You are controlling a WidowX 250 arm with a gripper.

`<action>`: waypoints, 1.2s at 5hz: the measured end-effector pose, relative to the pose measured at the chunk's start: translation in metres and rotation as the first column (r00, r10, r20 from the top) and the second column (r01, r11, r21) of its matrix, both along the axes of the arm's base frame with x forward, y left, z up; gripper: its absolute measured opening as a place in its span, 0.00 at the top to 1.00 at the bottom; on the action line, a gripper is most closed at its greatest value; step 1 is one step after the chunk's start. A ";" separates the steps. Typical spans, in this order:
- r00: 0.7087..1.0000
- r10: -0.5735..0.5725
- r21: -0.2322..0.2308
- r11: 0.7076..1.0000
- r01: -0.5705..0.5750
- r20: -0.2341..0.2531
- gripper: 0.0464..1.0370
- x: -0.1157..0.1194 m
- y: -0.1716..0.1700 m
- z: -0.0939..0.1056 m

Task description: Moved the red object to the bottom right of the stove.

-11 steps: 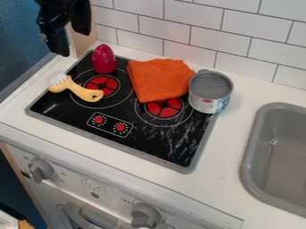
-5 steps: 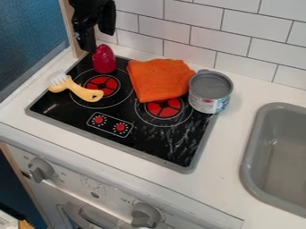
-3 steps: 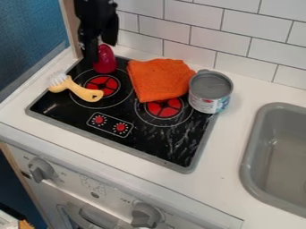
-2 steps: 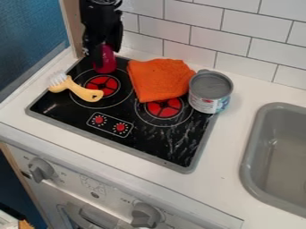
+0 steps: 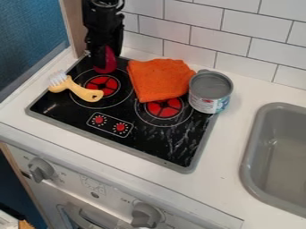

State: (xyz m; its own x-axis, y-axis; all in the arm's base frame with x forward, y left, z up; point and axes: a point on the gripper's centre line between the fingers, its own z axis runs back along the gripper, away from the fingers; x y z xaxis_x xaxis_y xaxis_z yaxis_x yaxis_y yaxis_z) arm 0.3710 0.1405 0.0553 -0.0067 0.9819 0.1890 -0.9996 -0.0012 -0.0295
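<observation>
My gripper astride the red object at the stove's upper left

I have my gripper lowered over the red object, which stands upright near the upper left corner of the stove as the camera sees it. My two fingers are parted by roughly the object's width, one on either side of it; they look open rather than clamped, though my own black body hides much of the contact. The yellow brush lies near the object, across the stove's left edge. The orange cloth covers part of the other burner, with the can just beside it.
</observation>
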 end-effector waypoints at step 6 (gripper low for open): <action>0.986 -0.145 -0.025 0.989 0.147 0.083 0.33 -0.086 -0.114 0.061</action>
